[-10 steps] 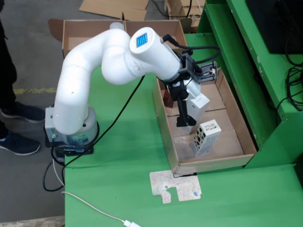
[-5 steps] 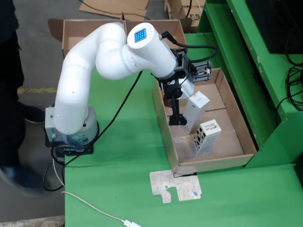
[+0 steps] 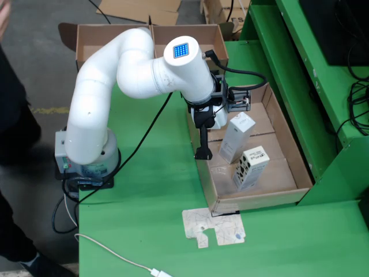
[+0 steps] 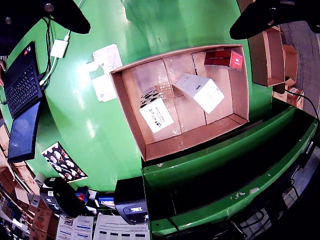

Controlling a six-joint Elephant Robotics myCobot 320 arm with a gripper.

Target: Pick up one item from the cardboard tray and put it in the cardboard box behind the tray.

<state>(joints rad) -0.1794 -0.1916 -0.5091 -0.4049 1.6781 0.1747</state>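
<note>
The cardboard tray [image 3: 291,151] [image 4: 131,107] lies on the green table. In it stand a plain white carton [image 3: 236,137] [image 4: 202,91] and a black-patterned white carton [image 3: 250,167] [image 4: 156,111]. The wrist view also shows a red box [image 4: 223,58] in a tray corner. My gripper [image 3: 207,147] [image 4: 160,30] hangs over the tray's left wall, left of the white carton and apart from it. Its black fingers [image 4: 65,12] are spread wide with nothing between them. The open cardboard box [image 3: 95,40] sits behind the tray.
The white arm's base [image 3: 86,161] stands at the table's left edge, with a black cable running to it. A flat paper cutout [image 3: 213,226] and a white cable [image 3: 115,257] lie in front. Green framing [image 3: 300,63] rises on the right. A person [image 3: 11,115] stands left.
The arm swung left, so the black finger went from beside the white carton to the tray's left wall. The carton stays in the tray. The person at left has shifted.
</note>
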